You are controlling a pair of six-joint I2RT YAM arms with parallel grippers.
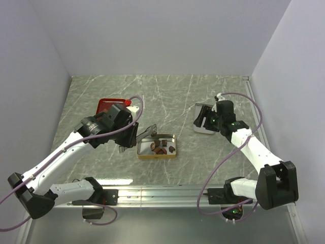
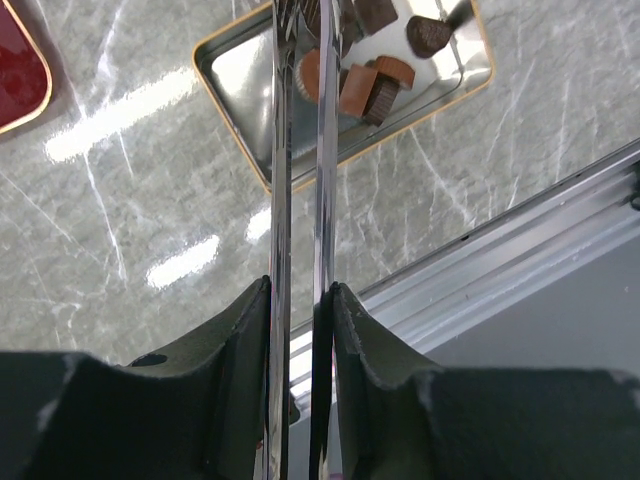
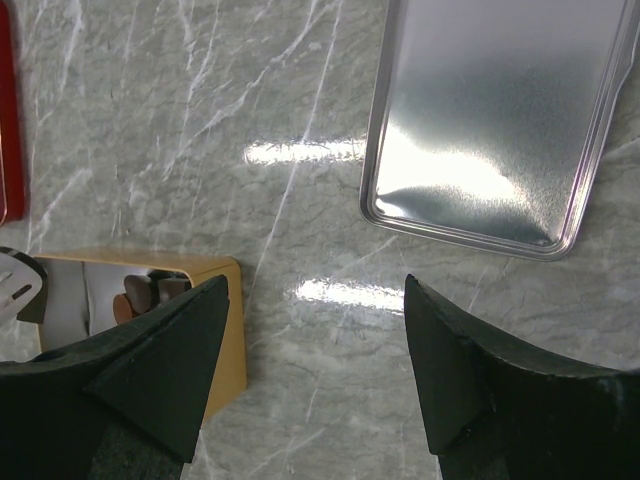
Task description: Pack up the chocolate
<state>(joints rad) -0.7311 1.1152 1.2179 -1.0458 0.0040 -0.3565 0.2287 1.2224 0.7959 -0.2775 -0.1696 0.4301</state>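
Several dark brown pieces of chocolate (image 1: 161, 147) (image 2: 362, 88) (image 3: 140, 290) lie in an open gold tin (image 1: 143, 154) (image 2: 235, 150) (image 3: 236, 340) at the middle of the table. My left gripper (image 1: 131, 137) (image 2: 300, 290) is shut on a pair of metal tongs (image 1: 146, 132) (image 2: 280, 180). Their blades reach over the tin's left end, and the tips run out of the left wrist view. My right gripper (image 1: 207, 120) (image 3: 315, 290) hangs open and empty to the right of the tin, beside a silver lid (image 1: 200, 128) (image 3: 490, 120).
A red tin piece (image 1: 107, 104) (image 2: 15, 80) (image 3: 4, 120) lies behind my left arm. An aluminium rail (image 1: 162, 193) (image 2: 520, 260) runs along the near table edge. White walls close off the back and both sides.
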